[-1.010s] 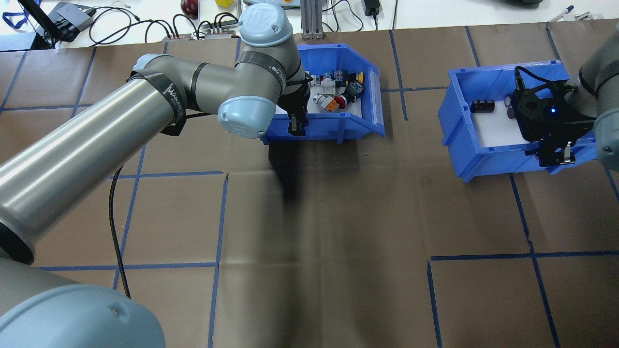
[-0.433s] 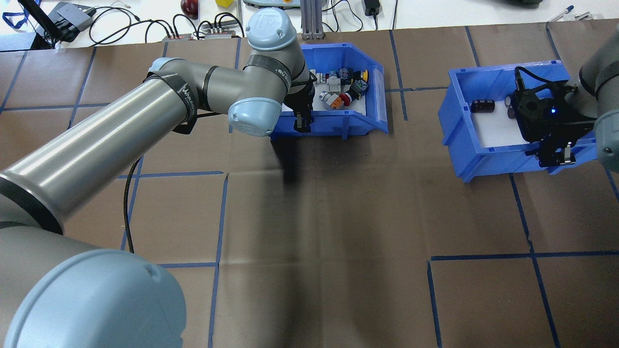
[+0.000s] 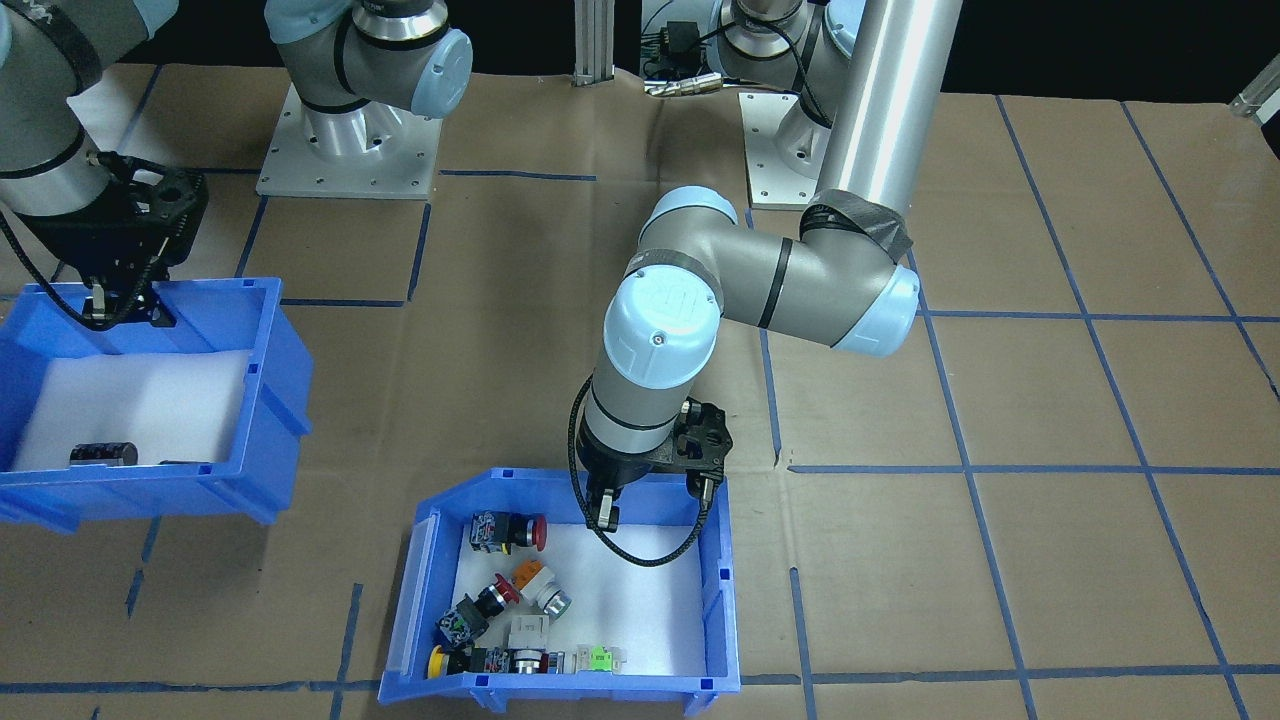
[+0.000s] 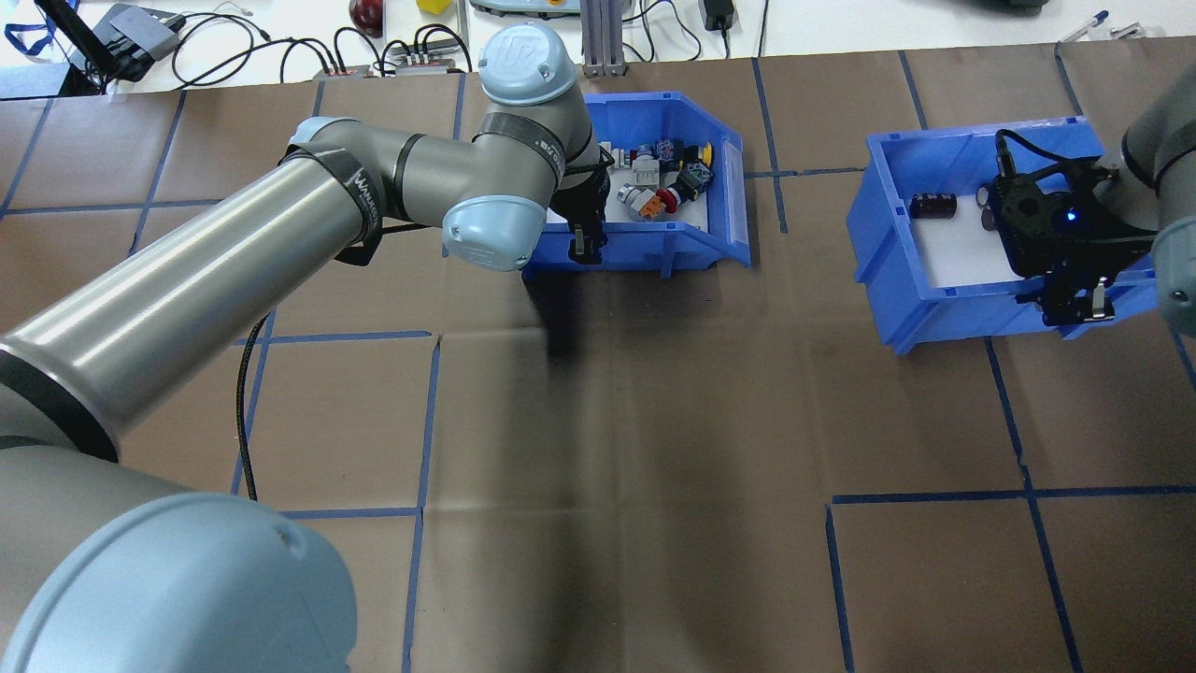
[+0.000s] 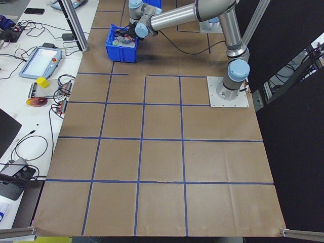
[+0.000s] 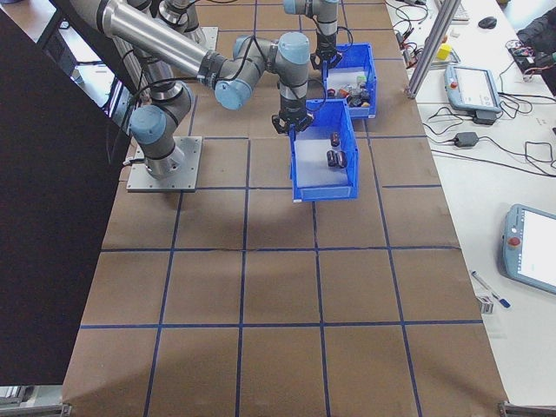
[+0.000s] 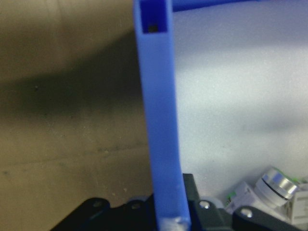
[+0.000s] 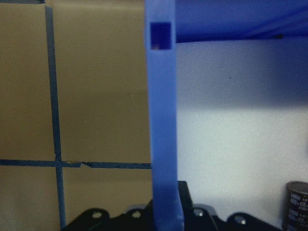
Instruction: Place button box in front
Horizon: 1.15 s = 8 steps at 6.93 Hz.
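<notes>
Here, your left gripper (image 4: 583, 245) was pinching the near wall of the button box (image 4: 696, 245), with one finger (image 3: 605, 515) inside over the white foam and the other finger (image 3: 707, 487) outside the rim. In the left wrist view you could see that blue wall running straight up between the two black finger bases. The button box sat at the far side of the brown table (image 4: 617, 439), on your robot's left half, close to the white bench with the cables. Its low sloped end pointed toward the middle of the table. The little push buttons (image 3: 505, 603) lay bunched in the half of the box away from the gripper: a red one, an orange one, a yellow one and a green one among them. Your right gripper (image 4: 1074, 307) was clamped the same way on the near wall of the other blue bin (image 4: 897, 290), which sat well apart on the right. That bin held a dark cylinder (image 4: 932, 205) on white foam.
</notes>
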Motion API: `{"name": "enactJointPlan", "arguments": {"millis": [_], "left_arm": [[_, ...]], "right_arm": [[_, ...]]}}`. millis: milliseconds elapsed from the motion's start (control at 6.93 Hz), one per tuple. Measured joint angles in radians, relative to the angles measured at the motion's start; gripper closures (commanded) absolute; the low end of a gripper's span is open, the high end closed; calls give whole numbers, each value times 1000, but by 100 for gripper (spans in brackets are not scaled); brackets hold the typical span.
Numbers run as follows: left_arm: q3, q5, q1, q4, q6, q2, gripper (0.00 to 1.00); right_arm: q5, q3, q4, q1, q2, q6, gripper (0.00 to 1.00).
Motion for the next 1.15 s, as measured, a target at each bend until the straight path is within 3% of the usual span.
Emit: {"name": "enactJointPlan", "arguments": {"millis": [577, 721, 865, 1154], "left_arm": [[-6, 1, -12, -10, -33, 7, 93], [-8, 1, -13, -13, -40, 11, 74], [-10, 1, -13, -17, -43, 13, 39], [-11, 5, -13, -19, -62, 16, 1]], "right_arm": [[0, 44, 1, 1, -50, 6, 94], [1, 46, 2, 1, -58, 8, 94], [3, 48, 4, 2, -65, 10, 94], [6, 72, 5, 4, -82, 12, 94]]}}
